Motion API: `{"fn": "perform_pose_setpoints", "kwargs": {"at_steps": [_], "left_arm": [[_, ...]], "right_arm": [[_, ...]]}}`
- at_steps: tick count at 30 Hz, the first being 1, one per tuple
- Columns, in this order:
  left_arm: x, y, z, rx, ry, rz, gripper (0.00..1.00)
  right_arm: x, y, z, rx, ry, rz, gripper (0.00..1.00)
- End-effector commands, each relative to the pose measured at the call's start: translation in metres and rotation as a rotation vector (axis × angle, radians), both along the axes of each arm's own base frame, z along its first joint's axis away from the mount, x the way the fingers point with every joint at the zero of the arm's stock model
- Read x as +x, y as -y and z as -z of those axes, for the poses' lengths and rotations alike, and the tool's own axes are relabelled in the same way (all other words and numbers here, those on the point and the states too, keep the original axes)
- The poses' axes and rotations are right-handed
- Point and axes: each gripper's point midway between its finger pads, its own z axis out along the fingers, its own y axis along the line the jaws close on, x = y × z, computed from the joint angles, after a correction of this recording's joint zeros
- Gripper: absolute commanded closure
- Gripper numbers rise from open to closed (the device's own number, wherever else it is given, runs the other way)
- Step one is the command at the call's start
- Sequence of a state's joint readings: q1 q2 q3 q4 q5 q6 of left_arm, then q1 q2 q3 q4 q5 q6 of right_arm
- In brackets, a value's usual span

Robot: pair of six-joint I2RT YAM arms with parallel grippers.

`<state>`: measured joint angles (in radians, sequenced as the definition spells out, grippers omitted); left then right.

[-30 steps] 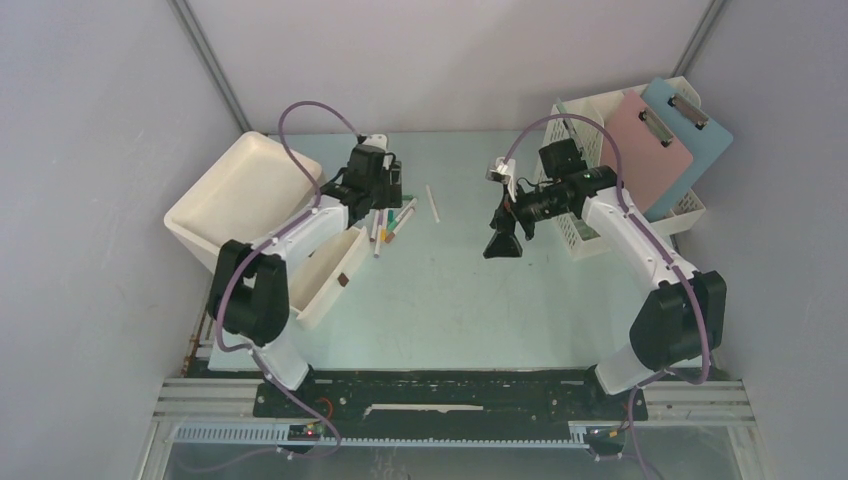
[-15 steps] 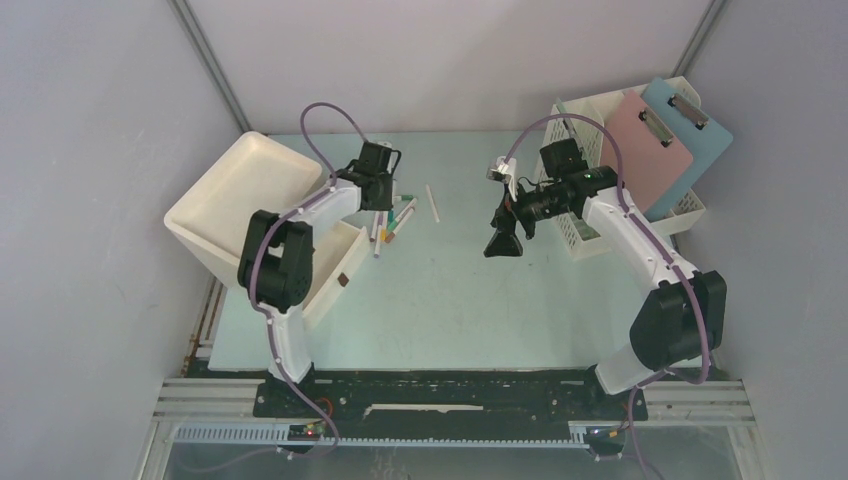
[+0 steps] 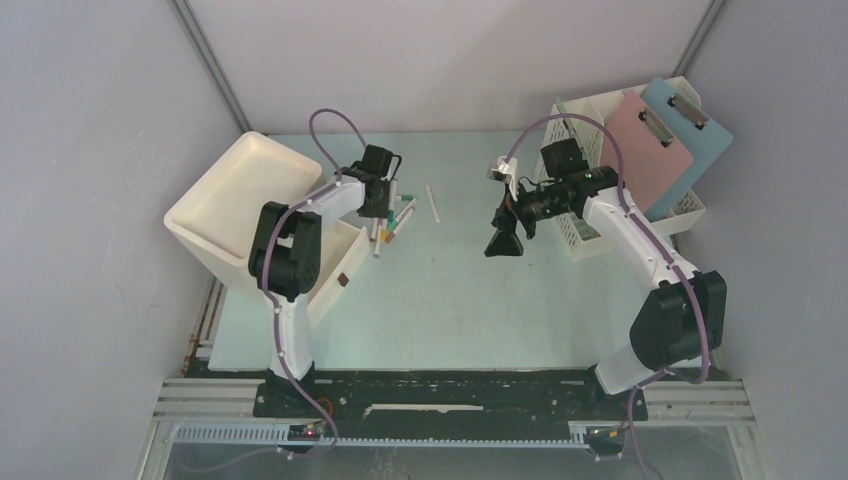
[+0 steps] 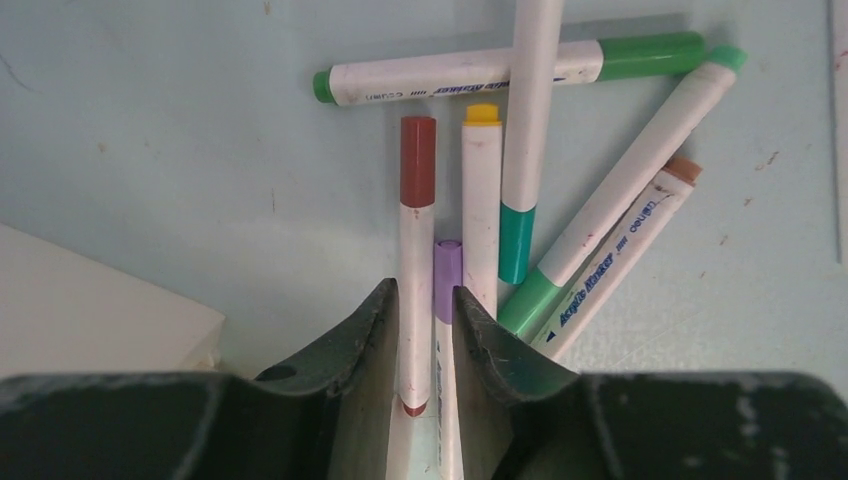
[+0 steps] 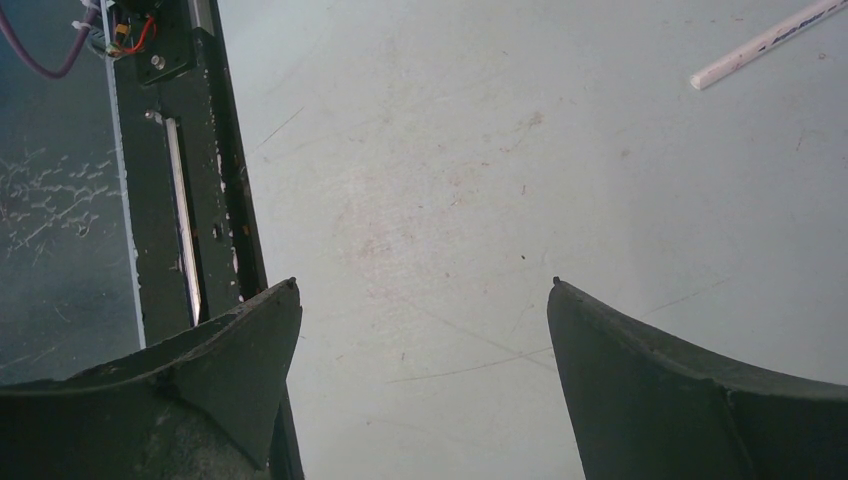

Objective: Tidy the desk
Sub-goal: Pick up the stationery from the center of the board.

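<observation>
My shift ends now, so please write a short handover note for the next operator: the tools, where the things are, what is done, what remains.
Left tool: part open over the brown-capped marker and purple-capped marker, both lying on the desk.
Right tool: open, empty, above bare desk.
Done: pink clipboard and blue clipboard stand in the file rack.
Left: the other markers near the white bin, and one loose white stick.
</observation>
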<state>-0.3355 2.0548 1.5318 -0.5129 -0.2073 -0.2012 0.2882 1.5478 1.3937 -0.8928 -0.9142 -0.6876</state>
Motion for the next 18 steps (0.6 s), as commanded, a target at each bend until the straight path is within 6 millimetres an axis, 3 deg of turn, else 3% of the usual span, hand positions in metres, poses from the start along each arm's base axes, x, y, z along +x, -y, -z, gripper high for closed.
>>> {"fn": "perform_pose_setpoints", "kwargs": {"at_steps": [1, 12, 18], "left_arm": [[0.010, -0.009, -0.006, 0.026, 0.012, -0.005, 0.68], [0.005, -0.010, 0.008, 0.041, -0.044, 0.008, 0.73], [0.001, -0.001, 0.011, -0.002, -0.074, 0.036, 0.64]], "right_arm": [[0.001, 0.004, -0.007, 0.008, 0.037, 0.004, 0.00], [0.001, 0.006, -0.009, 0.013, 0.038, 0.008, 0.00], [0.001, 0.006, -0.010, 0.016, 0.041, 0.009, 0.00]]}}
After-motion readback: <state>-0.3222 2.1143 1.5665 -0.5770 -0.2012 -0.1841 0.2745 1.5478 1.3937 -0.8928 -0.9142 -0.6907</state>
